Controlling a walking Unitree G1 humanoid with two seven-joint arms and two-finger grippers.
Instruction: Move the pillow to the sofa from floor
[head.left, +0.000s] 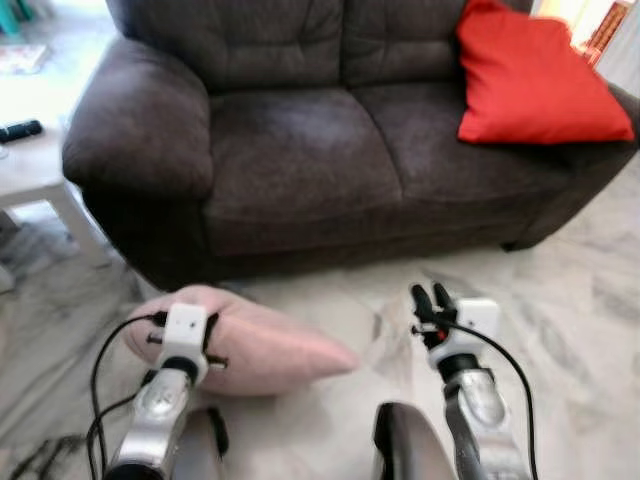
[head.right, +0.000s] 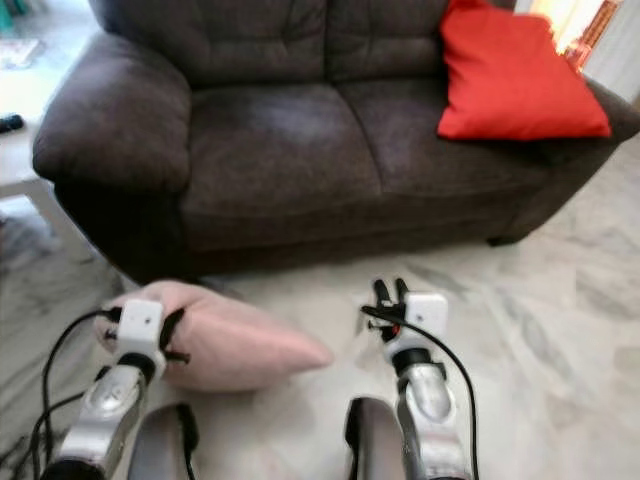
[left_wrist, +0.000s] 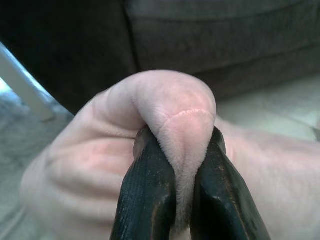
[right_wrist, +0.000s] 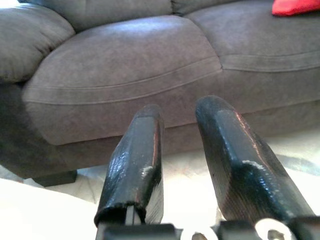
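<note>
The sofa (head.left: 300, 150) stands just ahead, its seat bare beside the red cushion (head.left: 535, 80). The pink pillow (head.left: 260, 345) hangs above the floor just before the sofa. My left claw (left_wrist: 185, 165) is pinched tight on a fold of it; my right claw (head.left: 430, 300) hangs slightly parted, empty. I'd lift high enough to clear the seat edge before swinging forward

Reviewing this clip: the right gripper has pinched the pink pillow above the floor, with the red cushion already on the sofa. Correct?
Wrong arm. The left gripper pinches the pink pillow, as the left wrist view shows; the right gripper holds nothing. The red cushion is on the sofa.
</note>
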